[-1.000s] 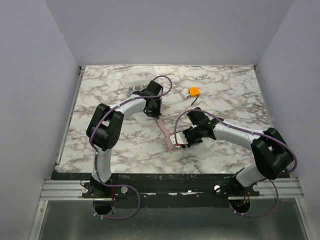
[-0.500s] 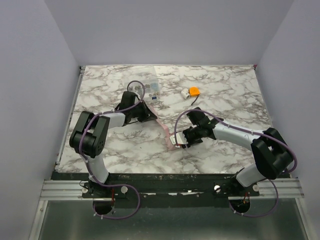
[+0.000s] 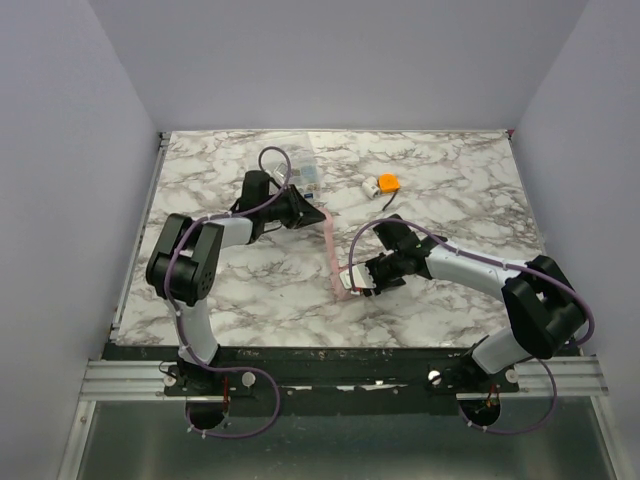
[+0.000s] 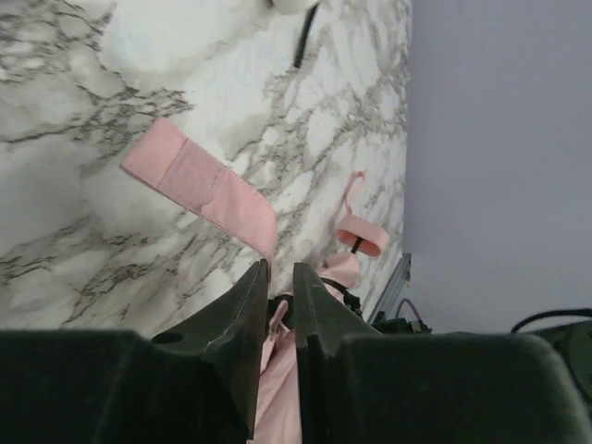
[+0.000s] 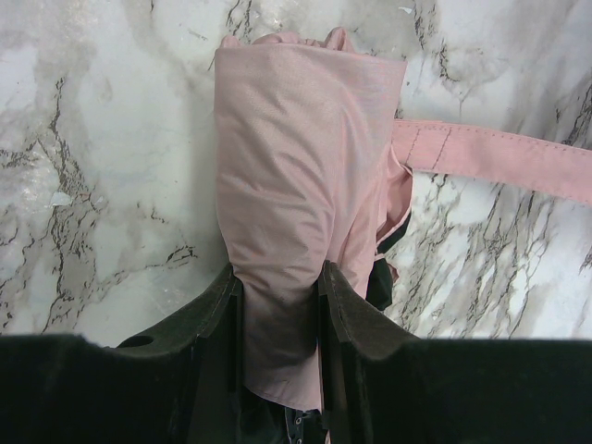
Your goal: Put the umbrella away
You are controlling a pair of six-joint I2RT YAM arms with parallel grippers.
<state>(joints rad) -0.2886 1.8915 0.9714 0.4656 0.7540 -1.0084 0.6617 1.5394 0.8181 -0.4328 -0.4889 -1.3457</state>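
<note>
right hand (image 5: pixel 277 274) | grips umbrella (image 5: pixel 296 157) | long axis along hand, pointing away

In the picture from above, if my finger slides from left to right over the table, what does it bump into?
Left end effector → pink umbrella, pulled long by its strap → orange-and-white gadget. The right end effector overlaps the last two, so it has no clear place.

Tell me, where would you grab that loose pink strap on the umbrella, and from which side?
Probably near its free end, jaws closing on its flat faces: the strap is a thin ribbon. Come from the left, since the right gripper clamps the umbrella roll at its other end. The left gripper has just opened about there.
</note>
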